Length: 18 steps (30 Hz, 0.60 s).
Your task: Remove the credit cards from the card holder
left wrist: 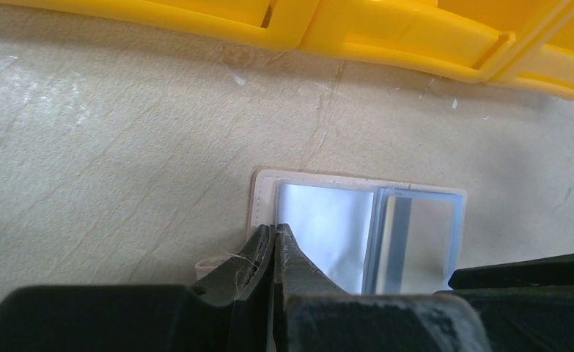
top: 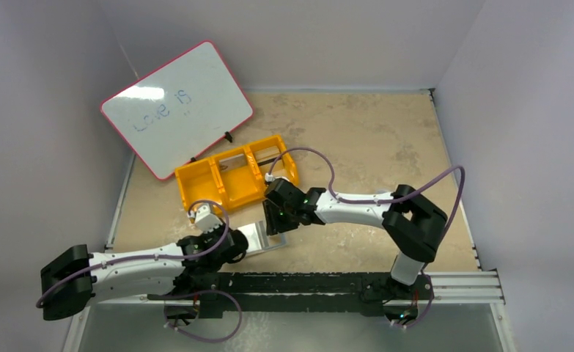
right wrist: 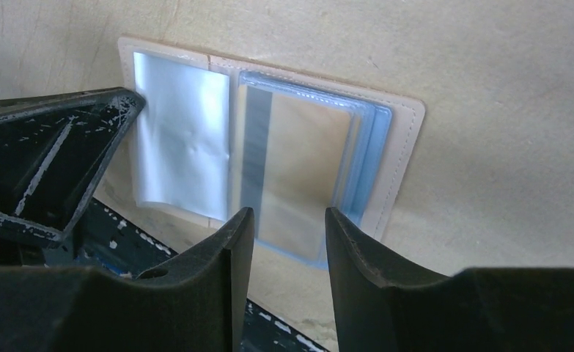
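Found holder (right wrist: 405, 139) open, card (right wrist: 306, 154) not yet out; left gripper (left wrist: 276, 232) pressed together pinning holder, right gripper (right wrist: 289, 217) spread astride card.

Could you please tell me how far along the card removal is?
Done: the card holder lies open flat. In hand: the shut left hand rests on its silvery panel; the open right hand straddles the tan card. Left: that card is still sleeved, others already out.
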### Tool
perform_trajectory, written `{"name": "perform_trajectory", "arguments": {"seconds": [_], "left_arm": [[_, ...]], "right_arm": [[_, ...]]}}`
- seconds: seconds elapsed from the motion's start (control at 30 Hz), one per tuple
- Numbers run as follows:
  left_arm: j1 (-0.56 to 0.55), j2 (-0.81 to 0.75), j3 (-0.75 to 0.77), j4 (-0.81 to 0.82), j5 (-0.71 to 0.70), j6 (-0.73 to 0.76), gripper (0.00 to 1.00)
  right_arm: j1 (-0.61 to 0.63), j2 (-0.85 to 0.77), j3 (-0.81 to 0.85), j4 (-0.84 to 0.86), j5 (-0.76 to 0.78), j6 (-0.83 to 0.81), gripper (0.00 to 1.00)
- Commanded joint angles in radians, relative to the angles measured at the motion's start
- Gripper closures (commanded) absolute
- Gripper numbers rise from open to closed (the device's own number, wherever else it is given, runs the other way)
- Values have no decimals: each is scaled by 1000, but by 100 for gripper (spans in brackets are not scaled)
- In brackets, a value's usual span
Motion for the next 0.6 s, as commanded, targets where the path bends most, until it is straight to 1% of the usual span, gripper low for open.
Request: {"name": "perform_trajectory", "arguments": {"seconds": [0.0,0.1,0.2,0.4,0.47,0.53,0.57], "left_arm": [[-6,38,-30,50,58,-7,99],[-6,48,-22,51,58,-2,100],[-6,49,-20,54,59,0,100],[-6,49,-21,64,63,3,100],[-6,50,-23,74,65,8,100],[-5,55,-25,86,68,11,100],[-5,57,-26,90,70,12,100]], "right_arm": [[-9,-52,-41,21,-24,40,56],[-9,-40,-53,12,-20,54,56],[-9,-35,-71,46,-43,54,56],[-17,-20,-60,42,-32,64,56],[-34,-15,-84,97,-87,70,55],[-54,-16,-123,174,-146,72,56],[-55,-21,-122,182,-138,71,57]]}}
